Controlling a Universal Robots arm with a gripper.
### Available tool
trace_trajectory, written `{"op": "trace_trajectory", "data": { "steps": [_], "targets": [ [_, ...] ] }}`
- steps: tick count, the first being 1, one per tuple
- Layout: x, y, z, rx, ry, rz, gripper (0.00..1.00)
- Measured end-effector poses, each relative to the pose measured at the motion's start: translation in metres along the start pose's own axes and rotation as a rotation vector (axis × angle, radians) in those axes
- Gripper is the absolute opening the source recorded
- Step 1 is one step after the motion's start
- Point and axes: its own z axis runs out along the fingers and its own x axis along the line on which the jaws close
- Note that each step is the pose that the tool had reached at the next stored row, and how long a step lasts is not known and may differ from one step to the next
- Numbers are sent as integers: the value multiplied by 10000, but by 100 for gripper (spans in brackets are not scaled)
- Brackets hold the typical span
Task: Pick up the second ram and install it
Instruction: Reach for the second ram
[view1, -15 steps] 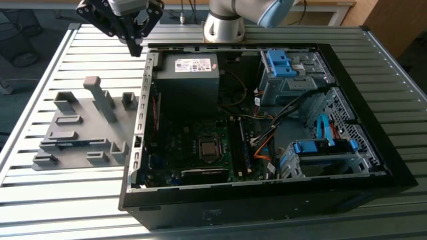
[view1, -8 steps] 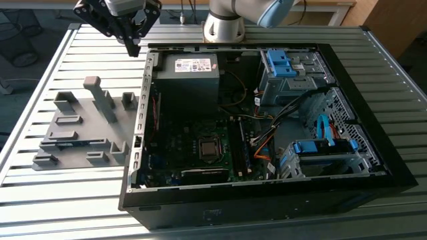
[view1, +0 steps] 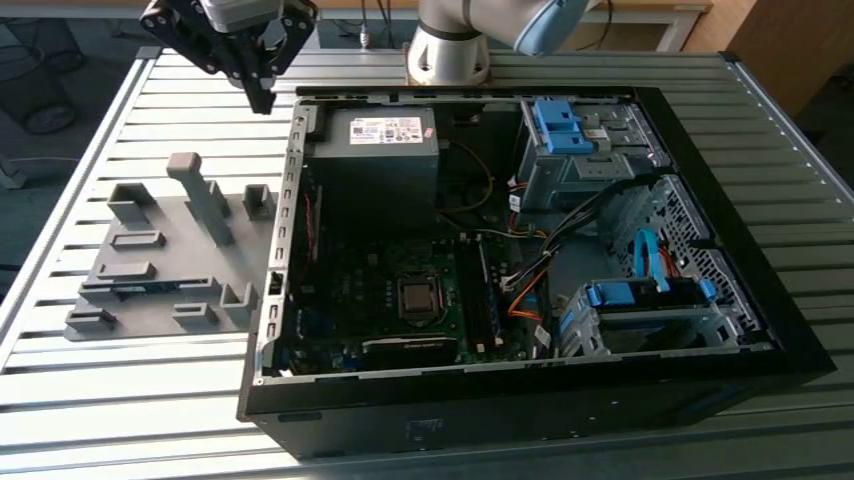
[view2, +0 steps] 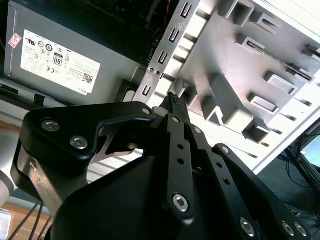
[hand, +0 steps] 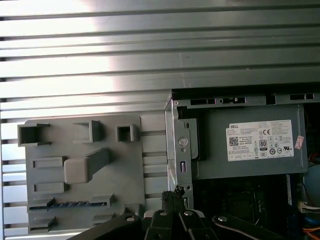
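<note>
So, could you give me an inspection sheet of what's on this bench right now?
Surface: slatted metal table.
Job's things: thin blue-green ram stick sits in a slot of the grey plastic holder plate; open black computer case alongside.
Clutter: nothing seen.
Grippers: black gripper shut, empty, above the case's corner nearest the holder.
Cables: blue cable and orange cable inside the case.
Surroundings: grey robot arm base at the table's far edge.

open computer case (view1: 534, 405), grey holder (view1: 187, 262)

Black bolted jaws, silver-blue arm (view1: 447, 45)
</note>
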Motion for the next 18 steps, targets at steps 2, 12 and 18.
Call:
{"op": "trace_trajectory", "data": {
  "steps": [2, 12, 18],
  "targets": [
    [11, -1, 1, -1, -1, 0, 11],
    [57, -4, 2, 0, 0, 0, 11],
    [82, -7, 2, 0, 0, 0, 11]
  ]
}}
